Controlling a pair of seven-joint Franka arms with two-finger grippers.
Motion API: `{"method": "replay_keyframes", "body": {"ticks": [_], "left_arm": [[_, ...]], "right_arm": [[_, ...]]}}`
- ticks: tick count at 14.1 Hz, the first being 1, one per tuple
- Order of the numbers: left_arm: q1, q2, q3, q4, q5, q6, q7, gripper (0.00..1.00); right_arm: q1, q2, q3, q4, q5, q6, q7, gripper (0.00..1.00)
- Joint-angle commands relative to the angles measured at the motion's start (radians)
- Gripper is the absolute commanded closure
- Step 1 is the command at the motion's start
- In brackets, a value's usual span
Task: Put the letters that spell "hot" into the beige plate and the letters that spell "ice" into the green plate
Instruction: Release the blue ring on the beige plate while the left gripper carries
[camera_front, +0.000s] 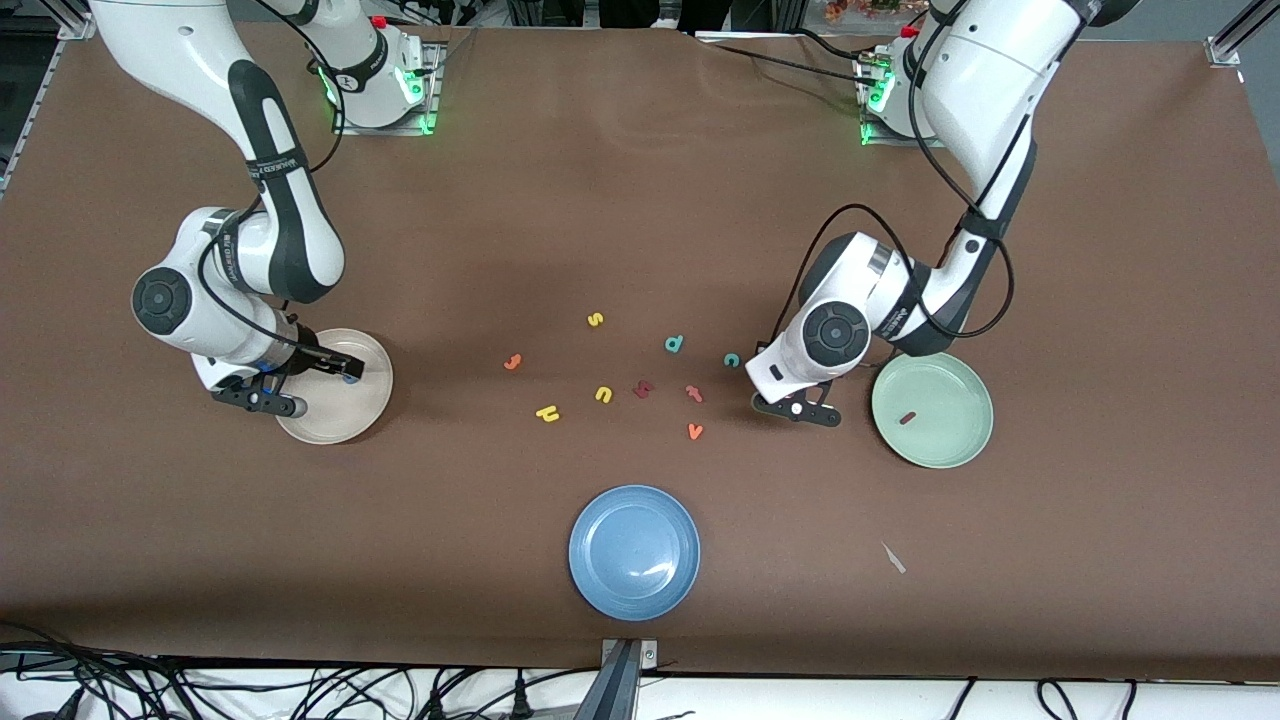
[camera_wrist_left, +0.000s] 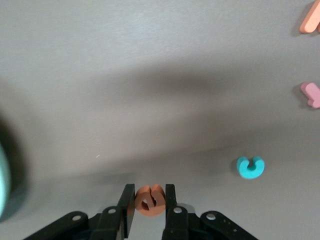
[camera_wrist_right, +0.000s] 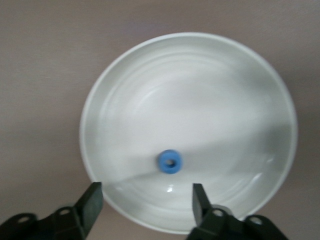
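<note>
the left gripper pinches the orange "e" above the table beside the green plate and must carry it in, while the right gripper hangs open over the blue "o" in the beige plate.

Left claw clamped on the orange "e" above the tabletop, teal "c" near, pink letter and orange letter at the frame's edge.

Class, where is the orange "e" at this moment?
The orange "e" sits between the left gripper's closed fingers, above the table beside the green plate, near the teal "c".
</note>
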Motion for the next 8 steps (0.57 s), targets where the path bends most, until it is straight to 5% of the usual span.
{"method": "replay_keyframes", "body": {"ticks": [1, 8], "left_arm": [[0.038, -0.042, 0.024, -0.010, -0.010, -0.052, 0.125, 1.00], [0.167, -0.048, 0.021, -0.012, 0.145, -0.084, 0.344, 1.00]], "right_arm": [[0.040, -0.021, 0.030, 0.006, 0.048, -0.017, 0.131, 0.00], [0.267, 0.031, 0.030, 0.041, 0.043, 0.101, 0.598, 0.00]]}}
